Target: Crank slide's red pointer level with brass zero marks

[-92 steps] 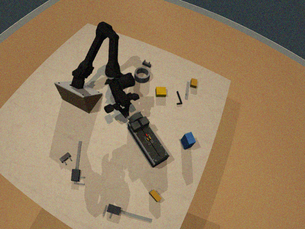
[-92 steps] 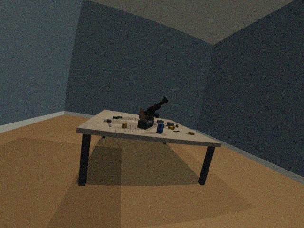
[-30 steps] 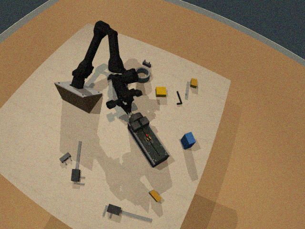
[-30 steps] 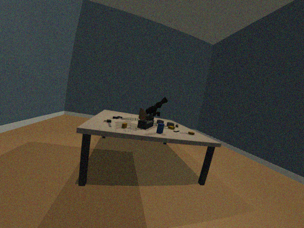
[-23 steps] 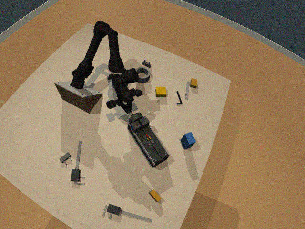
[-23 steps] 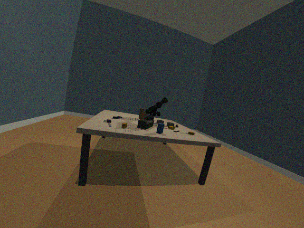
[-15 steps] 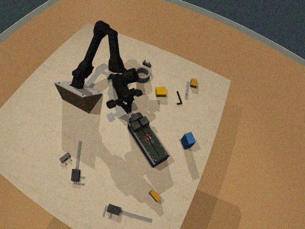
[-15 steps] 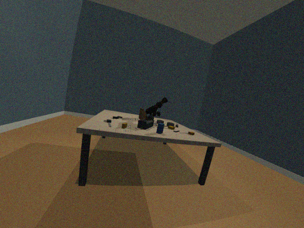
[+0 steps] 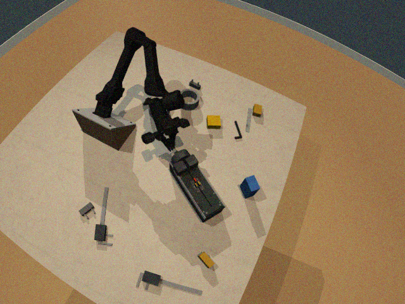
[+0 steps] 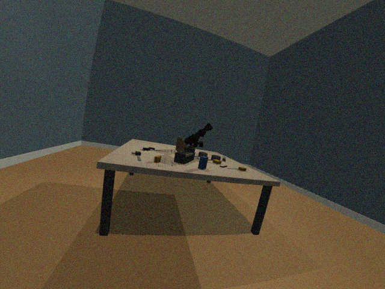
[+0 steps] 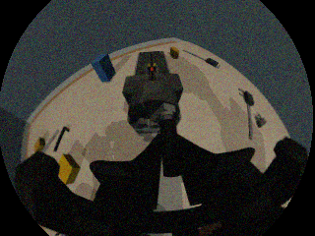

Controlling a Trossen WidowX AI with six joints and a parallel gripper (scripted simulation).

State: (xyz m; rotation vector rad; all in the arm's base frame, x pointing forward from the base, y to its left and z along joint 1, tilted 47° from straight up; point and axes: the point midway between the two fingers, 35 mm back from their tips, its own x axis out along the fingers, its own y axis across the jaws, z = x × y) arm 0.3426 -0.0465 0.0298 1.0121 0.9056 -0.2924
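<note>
The machine (image 9: pixel 211 203) (image 10: pixel 183 157) is a long dark box with a blocky housing (image 9: pixel 180 166) (image 11: pixel 153 89) at its crank end. Its red pointer (image 9: pixel 195 179) (image 11: pixel 152 69) sits slightly toward the housing from the two small brass marks, so it is not level with them. The crank (image 11: pixel 148 127) is at the end facing the arm, partly hidden by the fingers. My gripper (image 9: pixel 172 149) (image 11: pixel 166 136) points down at that end and is shut on the crank handle, which is mostly hidden between the fingertips.
A blue block (image 9: pixel 250 187) (image 10: pixel 203 162) (image 11: pixel 103 69) stands beside the machine. A yellow block (image 9: pixel 214 121) (image 11: pixel 68 169), a black L-shaped tool (image 9: pixel 238 129) and a grey ring (image 9: pixel 196 104) lie near the arm. Caliper-like tools (image 9: pixel 100 232) (image 9: pixel 151 278) lie farther off.
</note>
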